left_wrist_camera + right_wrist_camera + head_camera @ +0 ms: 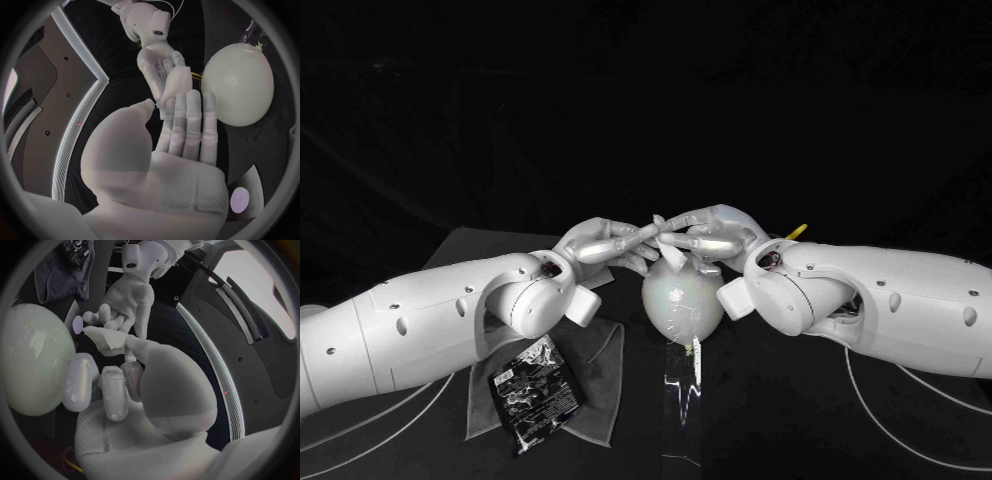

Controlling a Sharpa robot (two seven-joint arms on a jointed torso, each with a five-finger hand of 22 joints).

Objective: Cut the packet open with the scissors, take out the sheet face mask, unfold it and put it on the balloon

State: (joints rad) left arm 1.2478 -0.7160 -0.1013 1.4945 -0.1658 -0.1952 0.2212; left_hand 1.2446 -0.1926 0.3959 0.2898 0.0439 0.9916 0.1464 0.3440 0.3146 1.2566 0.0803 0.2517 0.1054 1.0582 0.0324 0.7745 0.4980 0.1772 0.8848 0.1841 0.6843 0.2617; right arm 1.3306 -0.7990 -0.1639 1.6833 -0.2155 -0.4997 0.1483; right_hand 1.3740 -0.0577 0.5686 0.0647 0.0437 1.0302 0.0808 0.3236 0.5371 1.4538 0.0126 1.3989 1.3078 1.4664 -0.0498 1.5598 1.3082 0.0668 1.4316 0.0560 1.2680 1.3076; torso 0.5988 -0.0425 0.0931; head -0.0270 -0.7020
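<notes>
The white balloon (682, 298) stands on the black table in the middle of the head view, its knot end toward me. Just above its far end my left hand (606, 243) and right hand (714, 232) meet fingertip to fingertip. Only the right hand pinches the folded white sheet mask (664, 250). In the left wrist view the mask (177, 89) lies between my left fingers (187, 125) and the right hand (157, 57), beside the balloon (239, 82). In the right wrist view the mask (110, 340) sits at my right thumb tip, with the left hand (127, 299) at its other side, close to the balloon (31, 365).
The black cut packet (538, 385) lies on a grey cloth (596, 345) at the near left, under my left forearm. A yellow tip (795, 232) pokes out behind my right wrist. A thin clear strip (692, 365) trails from the balloon's knot toward me.
</notes>
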